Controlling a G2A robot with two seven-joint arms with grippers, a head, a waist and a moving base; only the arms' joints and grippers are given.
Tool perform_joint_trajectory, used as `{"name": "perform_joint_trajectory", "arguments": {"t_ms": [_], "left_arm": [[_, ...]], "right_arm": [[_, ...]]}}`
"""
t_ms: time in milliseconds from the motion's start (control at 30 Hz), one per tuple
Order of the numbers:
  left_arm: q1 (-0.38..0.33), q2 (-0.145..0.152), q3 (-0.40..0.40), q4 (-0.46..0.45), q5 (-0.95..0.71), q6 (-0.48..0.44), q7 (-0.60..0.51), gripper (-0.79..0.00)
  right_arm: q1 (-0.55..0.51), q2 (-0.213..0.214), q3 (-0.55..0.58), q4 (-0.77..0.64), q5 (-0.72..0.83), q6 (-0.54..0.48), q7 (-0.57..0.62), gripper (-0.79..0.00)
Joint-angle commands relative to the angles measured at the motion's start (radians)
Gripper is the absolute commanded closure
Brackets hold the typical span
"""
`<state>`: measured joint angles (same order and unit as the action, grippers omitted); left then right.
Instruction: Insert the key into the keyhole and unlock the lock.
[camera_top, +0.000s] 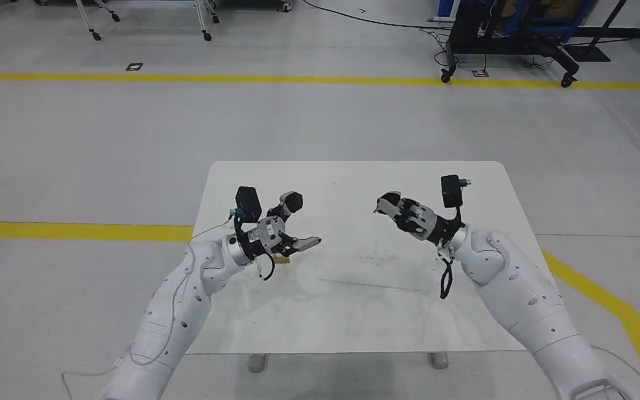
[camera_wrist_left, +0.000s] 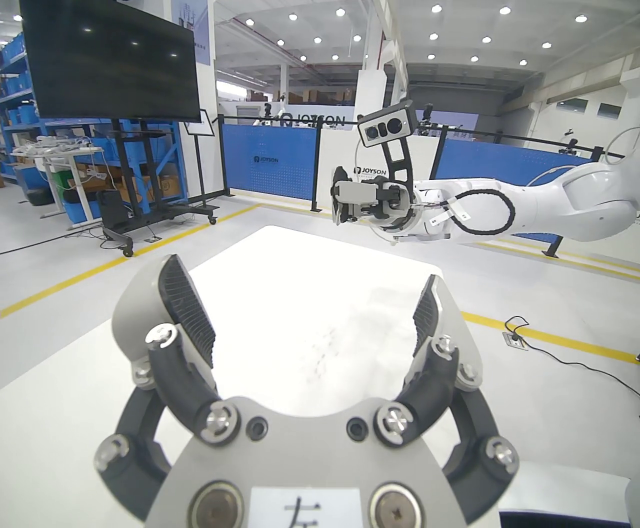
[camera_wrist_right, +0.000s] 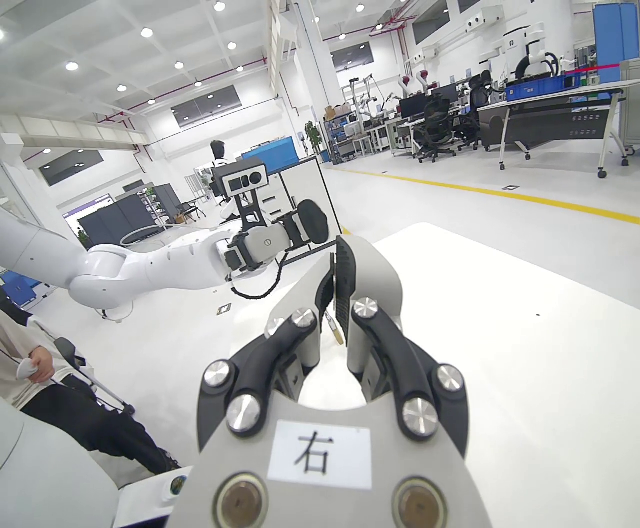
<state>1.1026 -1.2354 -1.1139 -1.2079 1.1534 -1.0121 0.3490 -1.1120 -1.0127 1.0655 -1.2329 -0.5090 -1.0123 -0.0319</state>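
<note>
the right tool (camera_wrist_right: 336, 256) is above the right part of the white desk (camera_top: 350, 305), and whether it has anything between its pads, i cannot tell; a small brass key lies on the desk below the left tool. the left tool (camera_wrist_left: 302, 272) is released and holds nothing, above the desk's left part, well apart from the right tool.

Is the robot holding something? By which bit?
Whether the right tool has anything between its pads, I cannot tell. The left tool holds nothing.

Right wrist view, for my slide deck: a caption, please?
Right claw above the white table.
</note>
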Motion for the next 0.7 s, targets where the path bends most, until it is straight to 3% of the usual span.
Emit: {"name": "perform_joint_trajectory", "arguments": {"t_ms": [0, 100, 667], "left_arm": [[0.017, -0.008, 0.058, -0.005, -0.103, 0.000, 0.013, -0.785], [-0.030, -0.013, 0.212, 0.035, -0.410, 0.000, -0.026, -0.785], [-0.030, -0.013, 0.212, 0.035, -0.410, 0.000, -0.026, -0.785]], "right_arm": [[0.000, 0.000, 0.000, 0.000, 0.000, 0.000, 0.000, 0.000], [-0.009, -0.001, -0.003, -0.003, 0.015, 0.017, 0.004, 0.000], [-0.009, -0.001, -0.003, -0.003, 0.015, 0.017, 0.004, 0.000]]}}
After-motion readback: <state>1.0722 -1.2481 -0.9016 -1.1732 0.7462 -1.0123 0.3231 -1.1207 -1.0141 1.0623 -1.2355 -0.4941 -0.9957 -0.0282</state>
